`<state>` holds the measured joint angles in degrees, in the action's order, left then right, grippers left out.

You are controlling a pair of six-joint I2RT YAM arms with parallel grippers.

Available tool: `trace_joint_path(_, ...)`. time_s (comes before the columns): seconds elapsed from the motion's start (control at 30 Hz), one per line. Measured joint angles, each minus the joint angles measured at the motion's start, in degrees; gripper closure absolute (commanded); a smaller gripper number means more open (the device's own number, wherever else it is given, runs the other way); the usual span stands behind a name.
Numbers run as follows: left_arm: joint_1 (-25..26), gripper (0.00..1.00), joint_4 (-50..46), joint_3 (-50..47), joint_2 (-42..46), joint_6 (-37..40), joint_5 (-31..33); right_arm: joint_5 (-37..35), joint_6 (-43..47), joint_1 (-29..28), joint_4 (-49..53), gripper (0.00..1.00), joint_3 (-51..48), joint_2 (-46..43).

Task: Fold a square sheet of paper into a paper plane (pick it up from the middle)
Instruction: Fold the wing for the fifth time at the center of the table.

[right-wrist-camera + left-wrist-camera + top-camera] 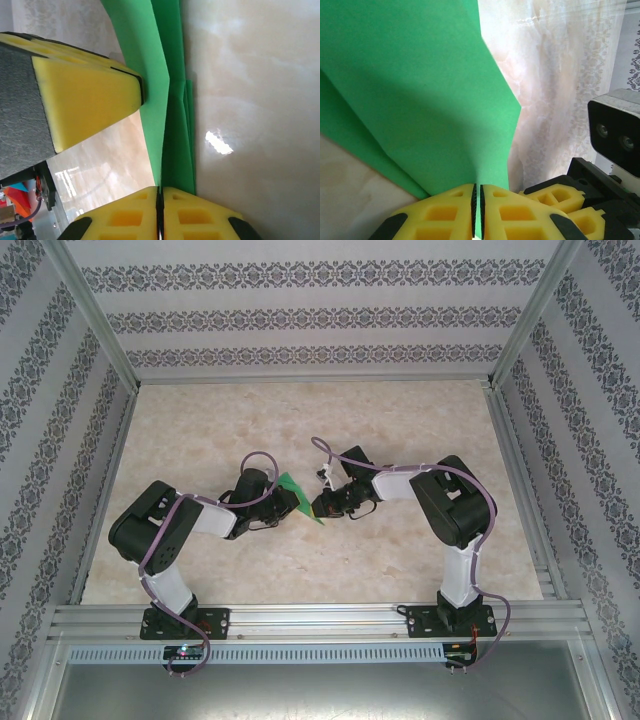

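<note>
Folded paper [295, 490] at middle of table [400, 420], left hand [477, 212] on its left, right hand [161, 215] on its right

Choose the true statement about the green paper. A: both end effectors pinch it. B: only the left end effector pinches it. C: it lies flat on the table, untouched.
A: the left end effector and the right end effector are each shut on the folded green paper.
</note>
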<state>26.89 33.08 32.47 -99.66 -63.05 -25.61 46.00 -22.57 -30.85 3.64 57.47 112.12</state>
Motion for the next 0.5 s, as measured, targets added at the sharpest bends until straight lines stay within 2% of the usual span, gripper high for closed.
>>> trace_joint_path(0.17, 0.0, 0.85, -1.2, 0.5, 0.0, 0.0, 0.1, -1.4, 0.5, 0.0, 2.4, 0.96, 1.2, 0.2)
trace_joint_path(0.33, 0.0, 0.85, -3.1, 1.4, 0.0, -0.2, 0.2, -2.0, 0.5, 0.0, 3.8, 0.84, 1.7, -0.3)
trace_joint_path(0.5, 0.0, 0.86, -5.2, 2.3, 0.1, -0.4, 0.3, -4.2, 2.3, -0.1, 5.8, 0.78, 1.7, -4.6)
